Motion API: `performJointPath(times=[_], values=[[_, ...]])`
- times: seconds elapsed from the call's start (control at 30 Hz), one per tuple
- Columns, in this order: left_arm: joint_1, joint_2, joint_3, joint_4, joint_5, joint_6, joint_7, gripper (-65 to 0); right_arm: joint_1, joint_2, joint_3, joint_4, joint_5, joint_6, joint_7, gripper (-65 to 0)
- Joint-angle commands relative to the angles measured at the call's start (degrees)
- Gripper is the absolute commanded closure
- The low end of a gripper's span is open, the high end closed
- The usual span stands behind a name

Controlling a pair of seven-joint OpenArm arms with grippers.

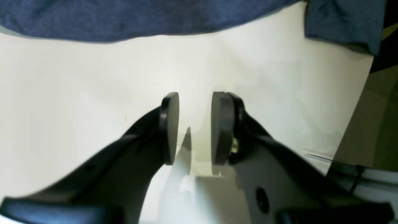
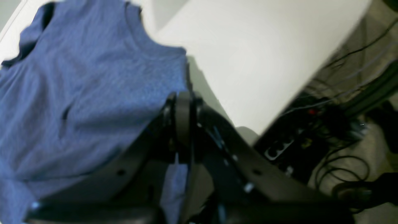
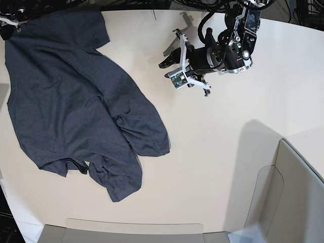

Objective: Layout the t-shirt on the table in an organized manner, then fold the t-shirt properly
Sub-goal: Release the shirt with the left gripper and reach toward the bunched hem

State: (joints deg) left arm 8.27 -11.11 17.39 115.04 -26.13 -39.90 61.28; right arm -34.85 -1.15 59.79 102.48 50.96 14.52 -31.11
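The dark navy t-shirt (image 3: pixel 76 101) lies rumpled over the left part of the off-white table (image 3: pixel 212 152), its lower parts bunched near the front. My right gripper (image 3: pixel 9 24) is at the far left corner, shut on an edge of the t-shirt (image 2: pixel 77 93); in the right wrist view the gripper (image 2: pixel 183 124) pinches the cloth between closed fingers. Over bare table (image 1: pixel 77 93), my left gripper (image 1: pixel 195 124) stands open with nothing between its pads (image 1: pixel 169 127), apart from the t-shirt (image 1: pixel 124 18). In the base view the left gripper (image 3: pixel 166 58) hovers right of the shirt.
Grey translucent bin walls stand at the front (image 3: pixel 131 230) and right (image 3: pixel 298 192) of the table. Beyond the table edge, a power strip and cables (image 2: pixel 279 149) lie on the floor.
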Motion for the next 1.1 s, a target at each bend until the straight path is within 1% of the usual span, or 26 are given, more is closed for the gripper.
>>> performJointPath(times=[0.0, 0.2, 0.23, 0.3, 0.37, 0.43, 0.5, 0.6, 0.73, 0.77, 0.87, 0.97, 1.03, 1.07], values=[[-0.32, -0.01, -0.11, 0.87, -0.73, -0.10, -1.28, -17.8, -0.62, 0.49, 1.62, 0.86, 0.51, 0.29, 1.44, 0.0], [-0.40, -0.01, -0.11, 0.87, -0.73, -0.10, -1.28, -18.0, -0.97, 0.49, 1.97, 0.86, 0.51, 0.29, 1.36, 0.0], [-0.40, -0.01, -0.11, 0.87, -0.73, -0.10, -1.28, -18.0, -0.89, 0.49, 1.97, 0.86, 0.51, 0.29, 1.00, -2.0], [-0.40, -0.01, -0.11, 0.87, -0.73, -0.10, -1.28, -18.0, -0.36, 0.66, 2.41, 0.86, 0.51, 0.29, -1.81, -9.3], [-0.40, -0.09, -0.11, 0.87, -0.73, -0.10, -1.28, -18.0, 0.61, 0.84, 2.50, 1.04, 0.60, 0.29, -4.27, -18.0], [-0.40, -0.09, -0.11, 0.87, -0.64, -0.10, -1.28, -18.0, 1.22, 0.84, 3.64, 1.22, 0.86, 0.29, -5.33, -24.6], [-0.40, -0.09, -1.43, 0.87, -0.64, -0.10, -1.28, -18.0, 2.46, 0.84, 5.66, 2.45, 0.86, 0.47, -5.50, -28.0], [-0.40, 0.61, -7.58, 0.87, -0.64, -0.10, -1.45, -17.9, 4.30, 0.66, 7.33, 5.88, 0.86, 0.55, -5.85, -28.4], [-0.67, 6.76, -21.21, 0.78, -0.73, -0.10, -2.59, -18.0, 8.70, 0.31, 5.75, 9.57, 0.86, 0.55, -10.07, -28.4], [-1.64, 8.08, -23.41, 0.60, -0.73, -0.10, -2.33, -18.0, 9.75, 0.22, 5.05, 10.10, 0.86, 0.55, -11.13, -28.4], [-6.03, 11.25, -27.37, -2.56, -0.73, -0.10, -1.10, -18.1, 14.06, 0.14, 2.50, 11.06, 0.69, 0.55, -12.71, -28.4], [-11.22, 13.27, -29.65, -8.98, -0.82, -0.10, 3.03, -18.1, 17.14, 0.31, -1.37, 10.97, 0.43, 0.55, -12.80, -28.4], [-15.61, 14.59, -32.38, -14.69, -0.82, -0.10, 4.79, -18.1, 18.81, 0.40, -4.71, 10.97, -1.51, 0.55, -13.06, -28.4], [-18.08, 15.64, -33.96, -18.30, -0.73, -0.10, 5.67, -18.1, 19.60, 0.40, -6.47, 10.97, -3.62, 0.47, -13.06, -28.4]])
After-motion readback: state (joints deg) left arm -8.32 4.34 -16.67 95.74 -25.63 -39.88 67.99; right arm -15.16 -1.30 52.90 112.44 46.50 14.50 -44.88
